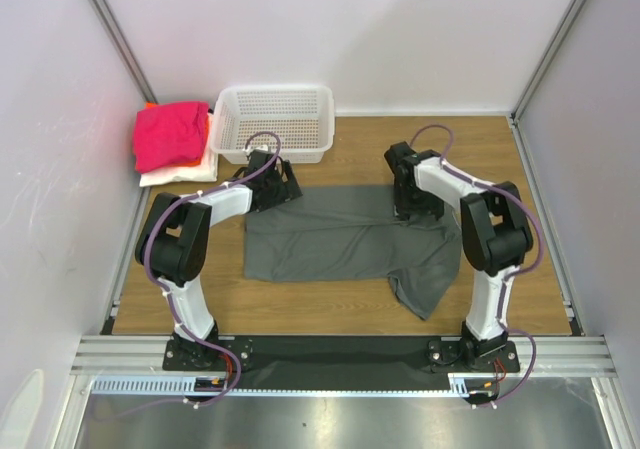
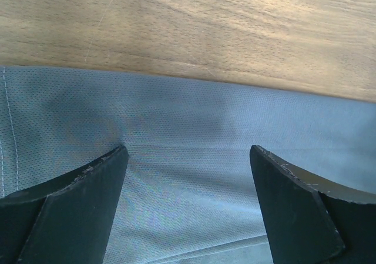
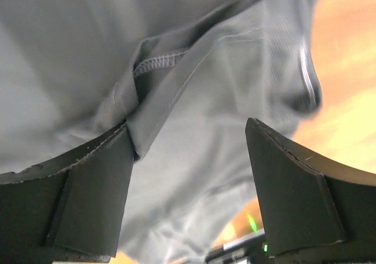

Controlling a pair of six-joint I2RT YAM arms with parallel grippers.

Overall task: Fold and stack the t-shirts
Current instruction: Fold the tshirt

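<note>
Wood-grain tabletop point(image 1: 500, 159) lies before you, closed in by pale walls point(image 1: 350, 29) at the back and both sides. Your dark grey t-shirt point(image 1: 330, 234) sits in the middle of it, mostly flat as a wide band, with its right end bunched and trailing toward the near edge.

Your left gripper point(image 1: 270, 184) is at the shirt's far left corner. From the left wrist, its fingers point(image 2: 70, 205) stand spread wide over smooth grey cloth, with bare wood just past the hem and nothing between them.

Your right gripper point(image 1: 415, 201) is at the shirt's far right edge. From the right wrist, its fingers point(image 3: 88, 187) are also spread apart, and a stitched fold of grey cloth runs up to the tip of one finger without being pinched.

Just beyond the left gripper stands a white mesh basket point(image 1: 275, 147). Beside it in the far left corner is a pile: a magenta-pink shirt point(image 1: 168, 134) on top, an orange shirt point(image 1: 209, 121) peeking out beneath, and a white shirt point(image 1: 178, 175) at the bottom.
</note>
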